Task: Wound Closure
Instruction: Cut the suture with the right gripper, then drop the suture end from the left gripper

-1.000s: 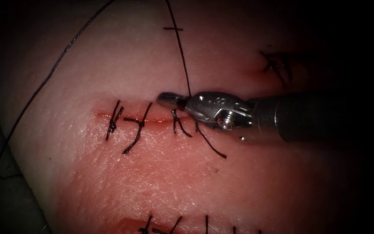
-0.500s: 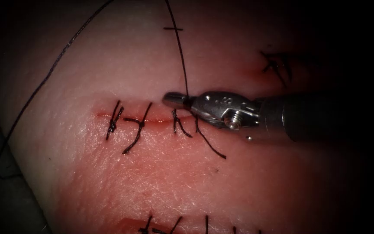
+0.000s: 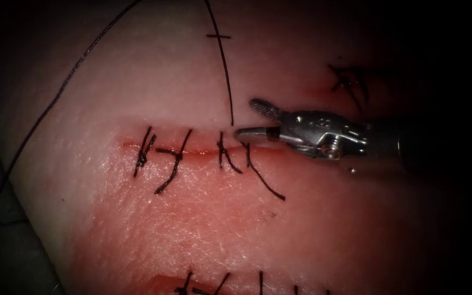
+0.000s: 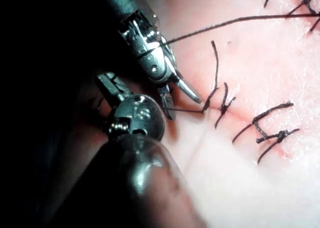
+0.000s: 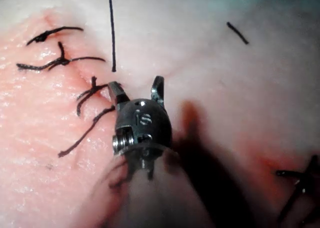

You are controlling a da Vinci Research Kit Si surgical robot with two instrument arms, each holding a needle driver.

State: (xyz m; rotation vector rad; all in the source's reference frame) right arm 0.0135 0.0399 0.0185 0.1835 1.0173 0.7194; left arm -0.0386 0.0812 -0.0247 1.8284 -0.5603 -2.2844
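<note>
Your R tool (image 3: 253,117) sits mid-frame, right of centre, jaws spread wide, holding nothing, thread (image 3: 222,65) free by the cut (image 3: 192,151). L tool (image 4: 177,100): what it holds cannot be told.

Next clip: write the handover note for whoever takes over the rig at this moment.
Right tool: jaws open, holding nothing, just above the cut, by the rightmost stitch.
Left tool: close by the right tool's wrist; what it holds cannot be told.
Thread: the long strand ends free above the cut; whether the left tool holds it further up cannot be told.
Done: four stitches cross the cut.
Left: whether the cut runs on under the right tool cannot be told.
</note>
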